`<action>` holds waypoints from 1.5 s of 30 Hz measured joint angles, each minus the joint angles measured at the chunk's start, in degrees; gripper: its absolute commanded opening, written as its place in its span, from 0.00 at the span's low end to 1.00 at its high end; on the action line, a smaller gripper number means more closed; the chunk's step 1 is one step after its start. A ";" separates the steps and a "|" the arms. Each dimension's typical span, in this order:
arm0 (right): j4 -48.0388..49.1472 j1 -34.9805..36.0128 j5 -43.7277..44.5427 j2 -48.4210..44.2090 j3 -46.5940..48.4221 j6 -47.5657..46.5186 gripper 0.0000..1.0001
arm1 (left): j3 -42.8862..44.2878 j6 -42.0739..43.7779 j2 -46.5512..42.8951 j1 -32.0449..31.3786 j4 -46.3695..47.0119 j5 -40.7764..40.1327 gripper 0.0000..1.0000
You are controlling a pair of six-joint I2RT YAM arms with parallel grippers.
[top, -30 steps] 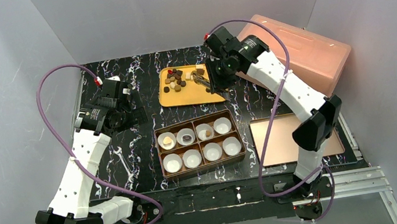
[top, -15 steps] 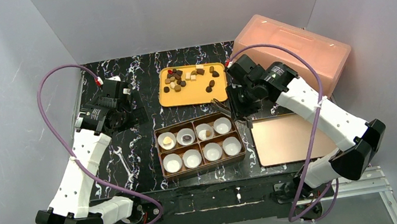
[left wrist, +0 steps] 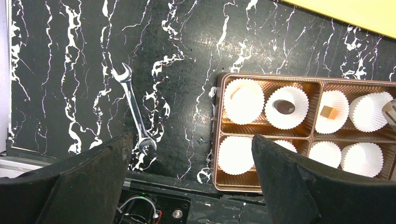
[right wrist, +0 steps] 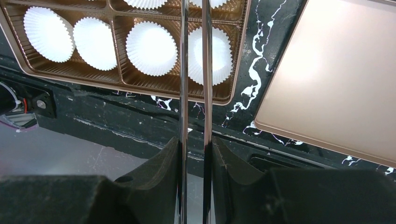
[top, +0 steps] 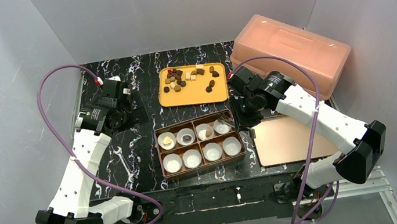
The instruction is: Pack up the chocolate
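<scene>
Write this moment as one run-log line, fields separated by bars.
left gripper: open, empty | right gripper: shut on tongs | tongs: over far-row right cup of box | chocolate: in three cups

A wrench lies lower left on the black marbled mat; a pink bin (lidded) sits upper right.

Top camera — high above the near edge, looking down and forward over the whole black white-veined marble table. Both wrist cameras face downward, close up — all three share the brown four-compartment box.
</scene>
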 measured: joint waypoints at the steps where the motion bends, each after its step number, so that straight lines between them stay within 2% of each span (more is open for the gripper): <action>1: 0.24 0.02 0.02 0.00 -0.44 0.20 0.30 | 0.00 -0.02 0.00 0.00 0.00 0.02 0.99; 17: 0.92 0.31 1.29 0.02 -0.76 0.59 0.39 | -0.02 -0.22 0.02 0.00 0.02 0.22 1.00; 37: 0.85 0.39 1.55 0.79 -0.63 0.57 0.42 | -0.66 -0.22 0.20 0.00 0.09 0.24 0.99; 45: 0.39 0.39 2.99 3.06 8.28 -0.37 0.43 | -0.66 -0.22 0.24 0.00 0.07 0.24 1.00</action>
